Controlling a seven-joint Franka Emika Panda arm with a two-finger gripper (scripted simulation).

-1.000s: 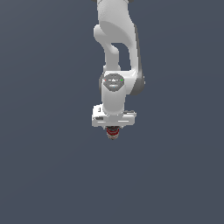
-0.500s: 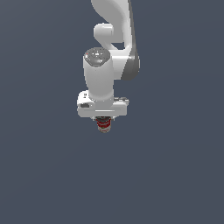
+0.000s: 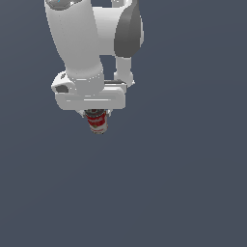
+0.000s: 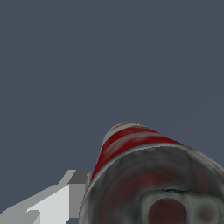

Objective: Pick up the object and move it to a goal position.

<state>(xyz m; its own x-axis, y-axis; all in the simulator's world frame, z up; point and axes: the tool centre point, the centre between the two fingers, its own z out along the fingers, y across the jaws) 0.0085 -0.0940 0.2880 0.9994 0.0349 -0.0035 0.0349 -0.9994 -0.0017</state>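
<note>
The object [image 3: 97, 122], a small tin can with a red-and-white label and a dark metallic lid, hangs under the white hand of the arm in the exterior view. My gripper [image 3: 96, 115] is shut on the object, its short fingers mostly hidden behind the hand and the can. In the wrist view the object [image 4: 131, 144] is close up in the lower right of the frame, its dark lid end nearest the camera. One white finger [image 4: 57, 201] shows beside the can there; the other finger is hidden.
The white and grey arm [image 3: 77, 43] reaches down from the exterior view's upper left. Behind everything lies a plain dark grey-blue backdrop with no other object, edge or marker showing.
The arm with the can has come much nearer the exterior camera and now looks far larger. The can has stayed in the gripper throughout.
</note>
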